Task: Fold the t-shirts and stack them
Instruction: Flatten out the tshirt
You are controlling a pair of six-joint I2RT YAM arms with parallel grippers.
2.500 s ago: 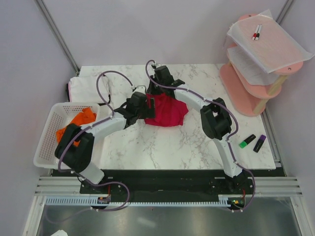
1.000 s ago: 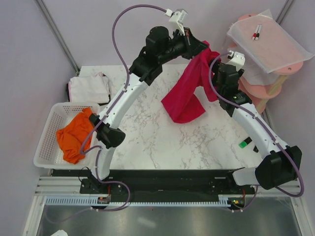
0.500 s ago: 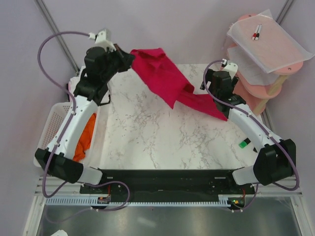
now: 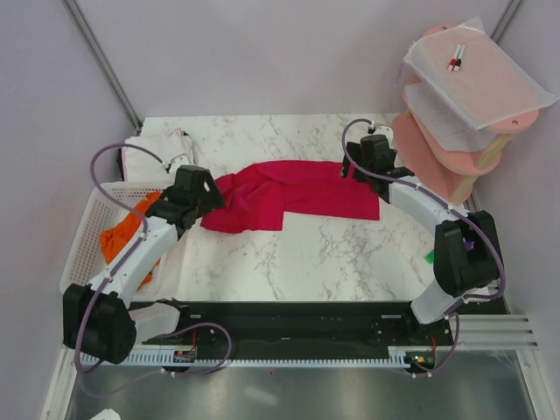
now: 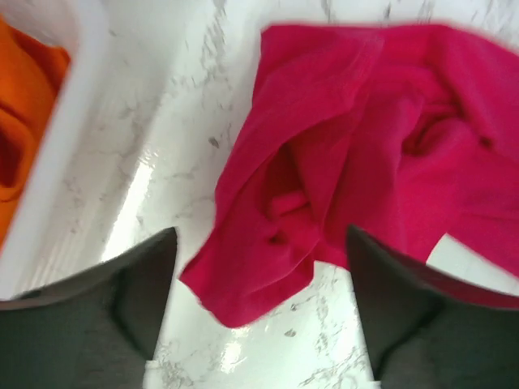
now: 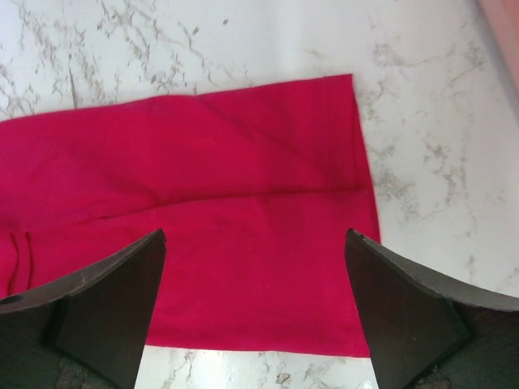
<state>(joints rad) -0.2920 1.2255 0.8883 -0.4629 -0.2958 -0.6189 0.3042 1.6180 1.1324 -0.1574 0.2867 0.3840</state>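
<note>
Only spread, not yet folded, the crimson-red t-shirt [image 4: 297,192] lies mid-surface; left fingers [image 5: 138,292] and right fingers [image 6: 105,300] stand open, empty.

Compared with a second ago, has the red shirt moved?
Yes. The red shirt has dropped from mid-air beside the shelf and now lies on the table, stretching left toward the basket.

- From high at the near edge, we look down and away over the whole tabletop [image 4: 332,254].
- Our wrist cameras look down closely at the left and right ends of the crimson-red t-shirt [image 4: 297,188], which all three views share.
</note>
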